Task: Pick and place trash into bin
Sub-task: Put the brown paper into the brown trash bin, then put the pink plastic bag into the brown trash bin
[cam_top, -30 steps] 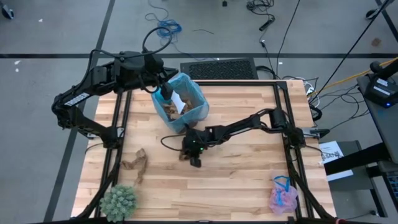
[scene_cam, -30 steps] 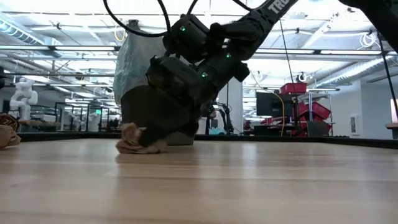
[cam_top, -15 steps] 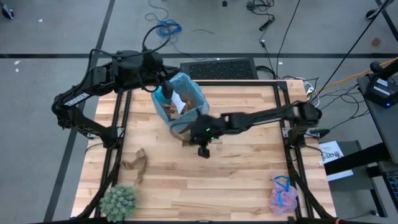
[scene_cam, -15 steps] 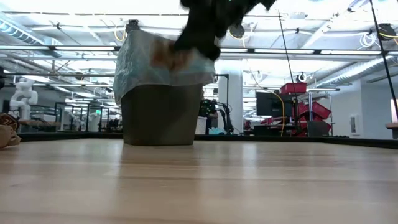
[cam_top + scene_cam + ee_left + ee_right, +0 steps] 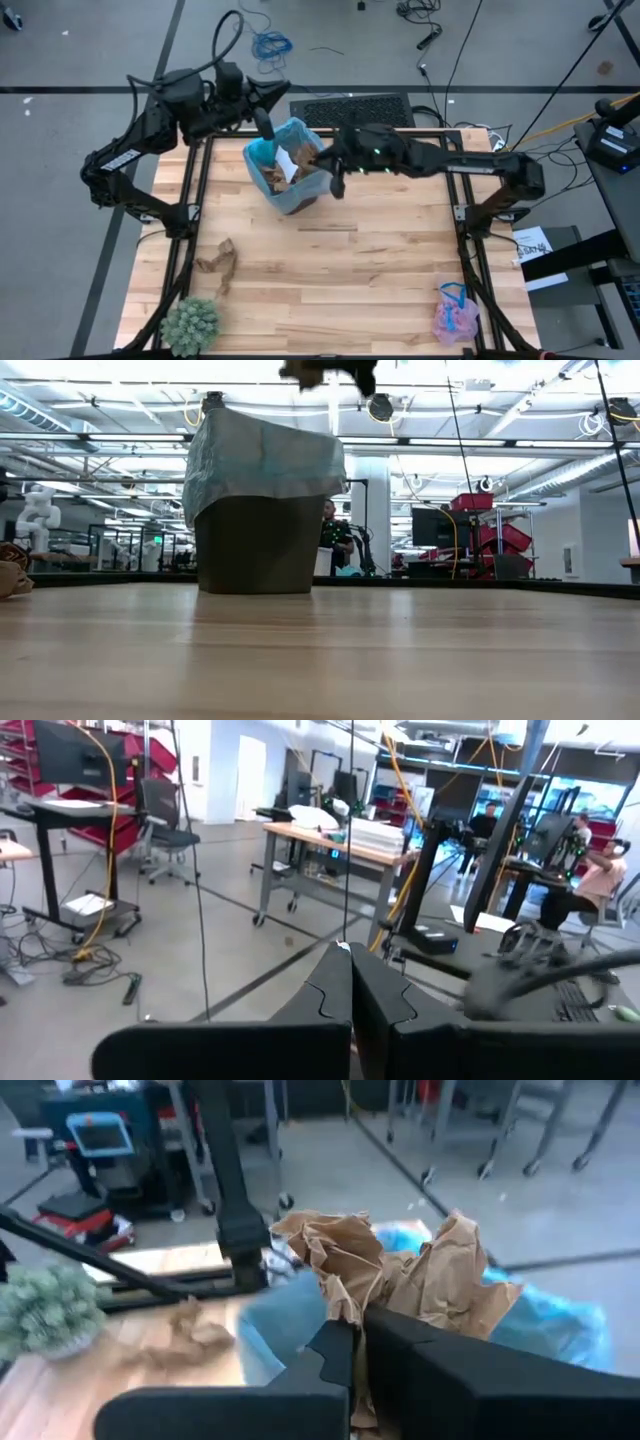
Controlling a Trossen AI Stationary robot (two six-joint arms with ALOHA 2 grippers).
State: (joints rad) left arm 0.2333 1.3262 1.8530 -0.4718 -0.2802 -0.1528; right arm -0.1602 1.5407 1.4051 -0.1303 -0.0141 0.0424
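Brown crumpled paper wad (image 5: 400,1275) sits pinched between the pressed-together fingers of the right gripper (image 5: 322,160), which hangs over the far-right rim of the bin (image 5: 290,168). In the right wrist view the wad bulges out beyond the dark fingers (image 5: 330,1365), with the bin's light-blue liner directly behind it. In the low view the gripper and its load show only at the upper edge, above the bin (image 5: 258,510), clear of the bag's rim.

The bin stands near the far edge of the wooden table (image 5: 380,260) and already has brown and white scraps inside. The left gripper (image 5: 262,118) is off the table's far-left corner, just beside the bin, its fingers (image 5: 335,990) closed together on nothing.

On the tabletop, another brown paper scrap (image 5: 218,264) lies near the left edge, just beyond the green spiky plant (image 5: 190,324) at the near-left corner. The pink mesh puff (image 5: 455,314) with blue string rests at the near-right corner, well apart from the bin.
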